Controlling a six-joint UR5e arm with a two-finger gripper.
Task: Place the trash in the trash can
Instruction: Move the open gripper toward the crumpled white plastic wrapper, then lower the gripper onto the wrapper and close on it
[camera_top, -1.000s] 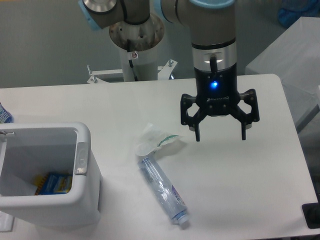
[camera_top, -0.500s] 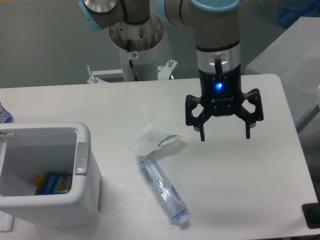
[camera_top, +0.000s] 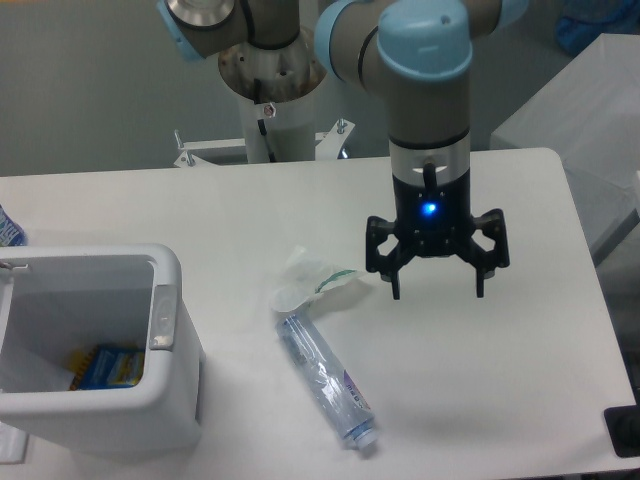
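Neither of the 2 pieces had reached the bin (camera_top: 170, 262) — the wrapper (camera_top: 312, 282) and the bottle (camera_top: 325, 378) both lay on the table (camera_top: 520, 380), touching, just right of it. The gripper (camera_top: 437, 295) hung near the wrapper, jaws spread wide, holding nothing. Both pickups were left — only a blue-yellow item (camera_top: 108, 366) sat inside.

Bare table (camera_top: 520, 360) — right of bottle (camera_top: 325, 378).

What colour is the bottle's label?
Blue-purple, on the clear bottle, in the fixed camera view.
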